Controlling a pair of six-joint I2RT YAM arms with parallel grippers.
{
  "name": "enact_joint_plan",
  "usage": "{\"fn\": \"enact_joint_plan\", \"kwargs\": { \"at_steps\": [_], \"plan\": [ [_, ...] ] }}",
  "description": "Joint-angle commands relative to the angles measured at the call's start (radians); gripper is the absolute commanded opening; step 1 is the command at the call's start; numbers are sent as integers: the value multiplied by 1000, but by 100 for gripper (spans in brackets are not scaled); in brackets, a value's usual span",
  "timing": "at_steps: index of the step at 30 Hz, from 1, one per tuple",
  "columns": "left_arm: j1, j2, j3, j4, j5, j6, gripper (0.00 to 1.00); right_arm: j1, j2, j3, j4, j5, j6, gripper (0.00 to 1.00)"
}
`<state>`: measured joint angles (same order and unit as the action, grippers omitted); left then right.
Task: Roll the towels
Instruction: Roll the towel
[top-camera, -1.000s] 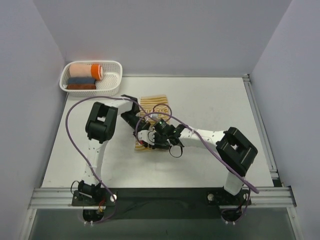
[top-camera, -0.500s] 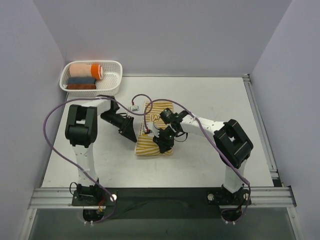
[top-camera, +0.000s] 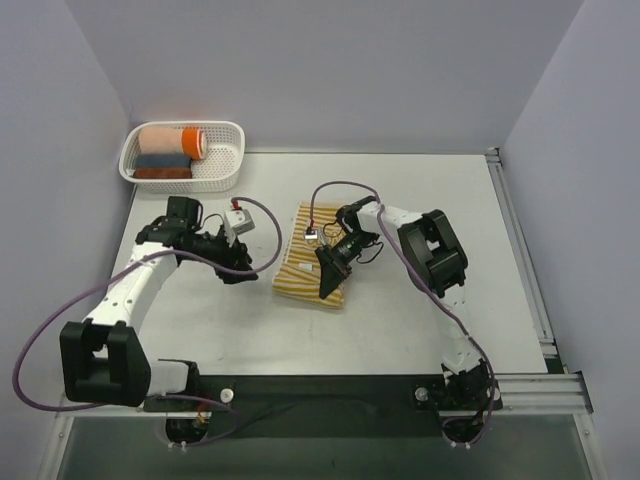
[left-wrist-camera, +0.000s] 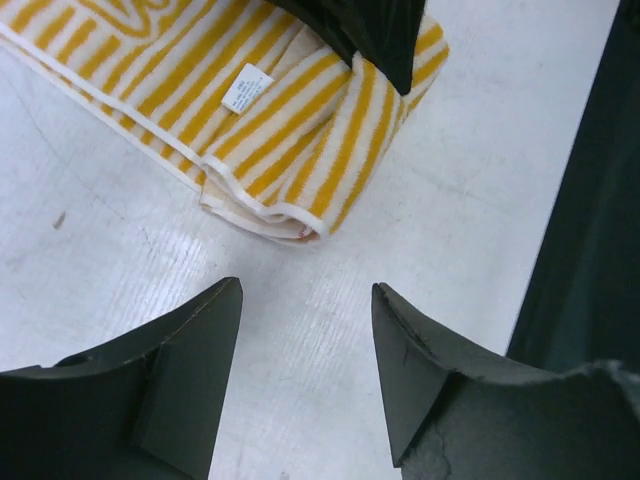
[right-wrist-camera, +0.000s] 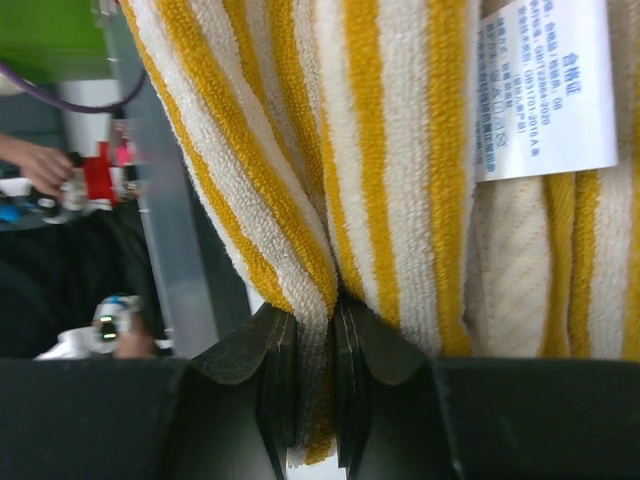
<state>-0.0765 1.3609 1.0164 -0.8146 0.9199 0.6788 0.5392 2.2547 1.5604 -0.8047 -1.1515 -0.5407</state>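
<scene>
Soft, limp towel (left-wrist-camera: 300, 150), probably best taken at a folded edge: right jaws pinch a fold, spread left jaws hang empty near its corner.

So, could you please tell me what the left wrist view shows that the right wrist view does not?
Only the left wrist view: the left fingers, open and empty over the bare white table, just short of the folded corner of the yellow-and-white striped cloth towel. Only the right wrist view: the printed lines on the small white label, and the cloth fold clamped between the right fingers up close. Both: the towel, its label, and the right fingers on it.
</scene>
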Motion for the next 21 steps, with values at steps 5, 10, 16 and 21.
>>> {"fn": "enact_joint_plan", "kwargs": {
  "at_steps": [5, 10, 16, 21],
  "plan": [
    [-366, -275, -203, 304, -364, 200, 68, -12, 196, 165, -335, -86, -27, 0],
    [-549, -303, -283, 437, -533, 362, 73, -24, 250, 202, -418, -103, -61, 0],
    [-638, -183, -295, 554, -585, 461, 74, -44, 293, 222, -445, -99, -59, 0],
    [-661, -59, -297, 632, -579, 499, 74, -57, 319, 239, -445, -100, -22, 0]
  ]
}}
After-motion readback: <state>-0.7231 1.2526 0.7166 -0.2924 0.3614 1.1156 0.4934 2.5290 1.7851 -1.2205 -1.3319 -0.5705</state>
